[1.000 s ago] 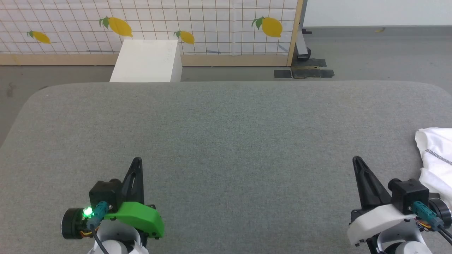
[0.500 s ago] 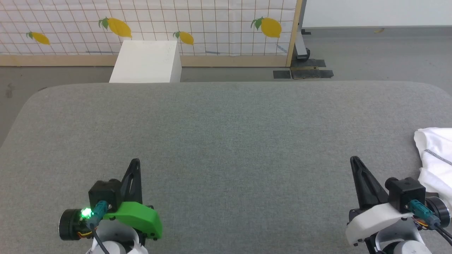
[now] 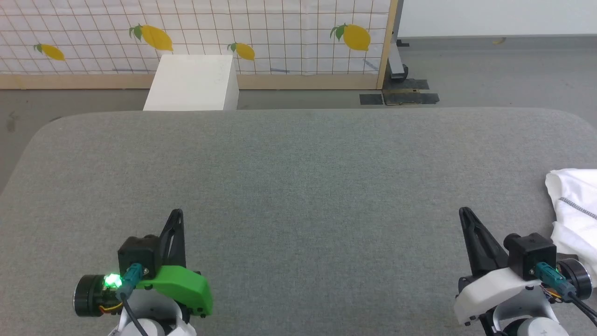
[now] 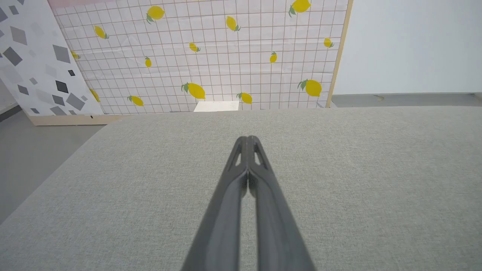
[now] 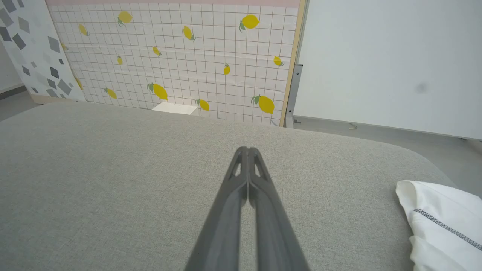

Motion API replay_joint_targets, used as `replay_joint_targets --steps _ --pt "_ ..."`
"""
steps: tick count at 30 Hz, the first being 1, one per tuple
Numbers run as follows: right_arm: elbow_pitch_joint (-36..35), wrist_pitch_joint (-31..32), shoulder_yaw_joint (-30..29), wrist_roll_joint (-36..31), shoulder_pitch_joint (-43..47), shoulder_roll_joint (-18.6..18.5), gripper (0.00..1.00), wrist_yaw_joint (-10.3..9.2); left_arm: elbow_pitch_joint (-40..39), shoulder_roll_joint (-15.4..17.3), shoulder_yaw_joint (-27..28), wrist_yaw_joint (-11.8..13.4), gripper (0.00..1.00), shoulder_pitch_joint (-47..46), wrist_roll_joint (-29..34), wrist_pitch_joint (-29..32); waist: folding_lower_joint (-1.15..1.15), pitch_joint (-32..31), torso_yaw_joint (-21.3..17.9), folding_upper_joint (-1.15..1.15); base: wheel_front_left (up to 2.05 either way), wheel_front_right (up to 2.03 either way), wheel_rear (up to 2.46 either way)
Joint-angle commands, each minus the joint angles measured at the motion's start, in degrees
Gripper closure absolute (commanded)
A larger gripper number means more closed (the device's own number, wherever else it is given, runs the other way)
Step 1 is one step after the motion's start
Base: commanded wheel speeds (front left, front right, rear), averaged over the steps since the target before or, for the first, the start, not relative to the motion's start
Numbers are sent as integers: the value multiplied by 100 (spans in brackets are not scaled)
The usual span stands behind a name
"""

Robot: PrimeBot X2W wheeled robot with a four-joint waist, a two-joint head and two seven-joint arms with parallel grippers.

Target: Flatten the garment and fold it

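The left gripper (image 3: pixel 177 213) and right gripper (image 3: pixel 463 211) hover over the desk (image 3: pixel 298 177), fingers pressed together, while the shirt (image 3: pixel 576 205) lies bunched at the desk's right edge, where a one-layer pinch or outward tug could drag it off.

a grey cloth-covered bench (image 3: pixel 298 186) with rounded far corners spans the view. just beyond its far edge, toward the left corner, a white box (image 3: pixel 191 81) stands on the grey floor (image 3: pixel 489 70). behind the box runs a wood-framed grid screen (image 3: pixel 280 28) printed with yellow lemons. black tape patches (image 3: pixel 399 98) lie by its right post. left of the screen stands a white panel (image 4: pixel 34 56) with grey diamonds.
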Motion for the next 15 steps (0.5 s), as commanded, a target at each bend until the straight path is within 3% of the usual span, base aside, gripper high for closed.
replay_joint_targets --steps 1,15 --pt "-39 36 16 -41 -94 18 100 -8 -40 -21 30 59 100 89 57 44 0 -1 -2 0 0 0 0" --pt "-60 124 52 -97 -112 25 100 -9 -150 -24 69 87 100 119 190 195 0 -13 -15 0 0 0 0"
